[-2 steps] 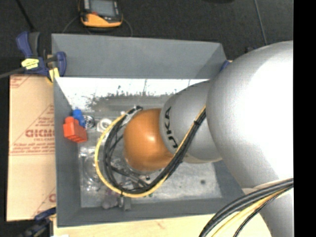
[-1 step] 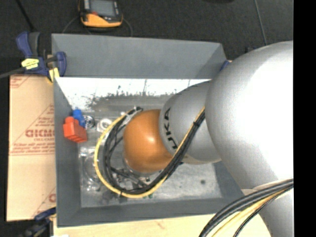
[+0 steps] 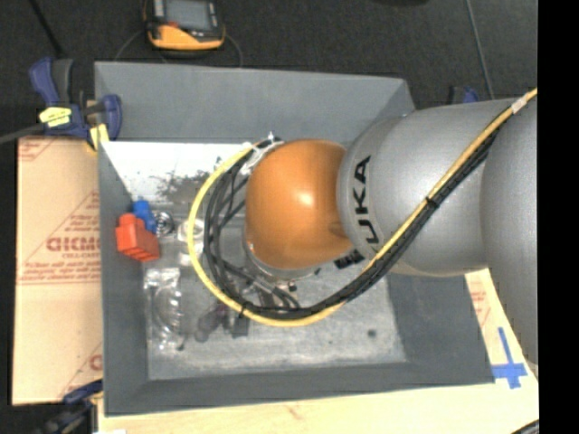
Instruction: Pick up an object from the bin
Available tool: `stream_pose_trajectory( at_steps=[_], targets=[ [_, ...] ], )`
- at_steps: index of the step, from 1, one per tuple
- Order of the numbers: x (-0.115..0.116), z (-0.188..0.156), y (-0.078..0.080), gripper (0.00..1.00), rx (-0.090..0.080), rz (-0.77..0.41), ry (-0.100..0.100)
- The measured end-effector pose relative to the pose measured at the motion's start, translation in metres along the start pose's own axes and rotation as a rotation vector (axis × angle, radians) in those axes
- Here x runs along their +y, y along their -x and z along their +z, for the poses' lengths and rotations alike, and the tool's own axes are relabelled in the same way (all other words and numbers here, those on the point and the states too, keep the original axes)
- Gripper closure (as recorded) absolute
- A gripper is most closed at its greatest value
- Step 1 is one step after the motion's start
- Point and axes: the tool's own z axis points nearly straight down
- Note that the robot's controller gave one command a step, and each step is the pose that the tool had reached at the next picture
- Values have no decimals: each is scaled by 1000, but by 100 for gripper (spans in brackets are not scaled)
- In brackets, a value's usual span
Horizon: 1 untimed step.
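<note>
at the left of the grey bin [image 3: 122, 351], an orange-red block [image 3: 136, 239] lies by the left wall. a small blue piece [image 3: 142, 211] touches its far side, and a small shiny round thing [image 3: 164, 224] sits just to its right. nearer on the left, a crumpled clear plastic piece [image 3: 166, 306] lies flat on the bin floor.

just right of that plastic, dark parts reach out from under the wrist toward the near left. i take these for the end of the gripper [image 3: 226, 320], low over the floor and close beside the plastic's right edge. whether it is open or closed i cannot tell, nor whether it has hold of anything. the wrist's orange cover [image 3: 294, 202] and its loops of yellow and black cable [image 3: 204, 242] lie over it.

further right, the grey arm [image 3: 452, 197] takes up the middle and right of the bin. a bare patch of floor lies near its lower edge.

as i judge it, the arm is down in the bin at the grasping stage, and the clear plastic piece is the thing closest to the gripper. nothing can be seen lifted off the floor. closing on a thing, if that is not yet done, and raising it out of the bin are left.
</note>
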Motion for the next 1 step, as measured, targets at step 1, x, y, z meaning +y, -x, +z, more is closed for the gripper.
stream_pose_trajectory(
  at_steps=[1],
  targets=[
    [0,-88,-6,100,-1,34,1]
  ],
)
